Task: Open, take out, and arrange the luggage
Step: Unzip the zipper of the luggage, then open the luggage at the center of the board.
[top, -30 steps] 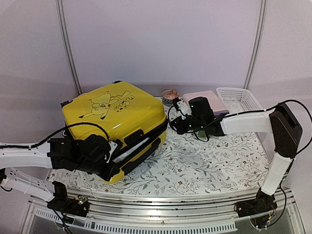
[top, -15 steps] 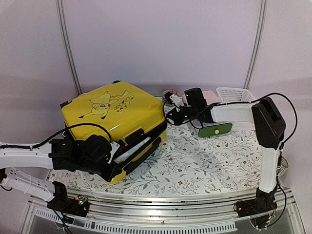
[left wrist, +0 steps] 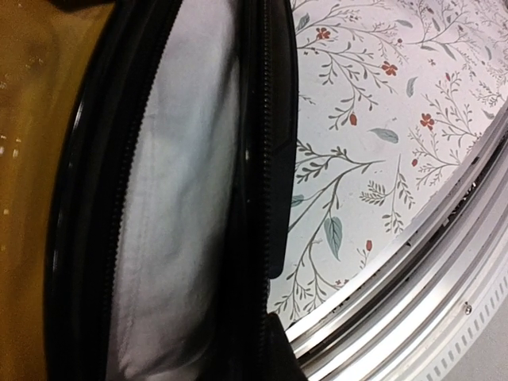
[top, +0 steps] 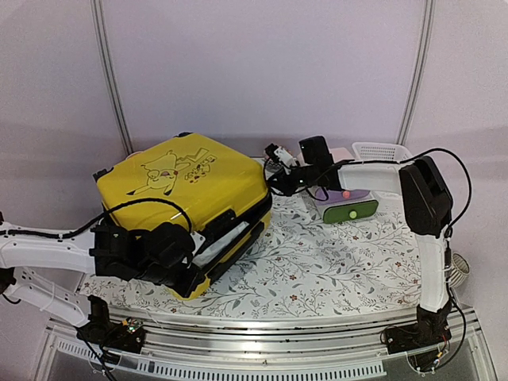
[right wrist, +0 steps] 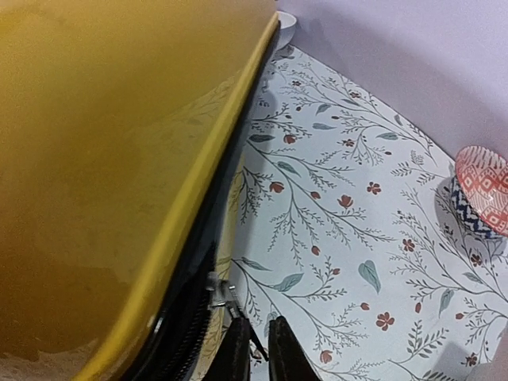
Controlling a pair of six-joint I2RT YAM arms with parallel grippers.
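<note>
The luggage [top: 182, 182] is a glossy yellow suitcase lying flat on the left of the table, its seam parted along the front. In the left wrist view, grey-white fabric [left wrist: 182, 198] shows in that gap beside the yellow shell [left wrist: 24, 198]. My left gripper [top: 184, 266] sits against the front corner's black zipper edge, shut; one finger [left wrist: 279, 353] shows, and any hold is hidden. My right gripper [top: 274, 176] is at the back right corner. Its fingertips [right wrist: 258, 353] stand slightly open, with the metal zipper pull [right wrist: 221, 290] trailing into the narrow gap beside the shell [right wrist: 95, 159].
A pink-and-green drawer box [top: 349, 208] stands right of the suitcase under the right forearm. A white mesh basket [top: 379, 151] is at the back right. A small patterned bowl [right wrist: 482, 190] sits near the right gripper. The metal rail [left wrist: 413, 317] runs along the near edge.
The right gripper moved a little back and left beside the suitcase's back right corner, and its jaws parted a little. The suitcase shifted slightly left. The left gripper stayed at the front corner.
</note>
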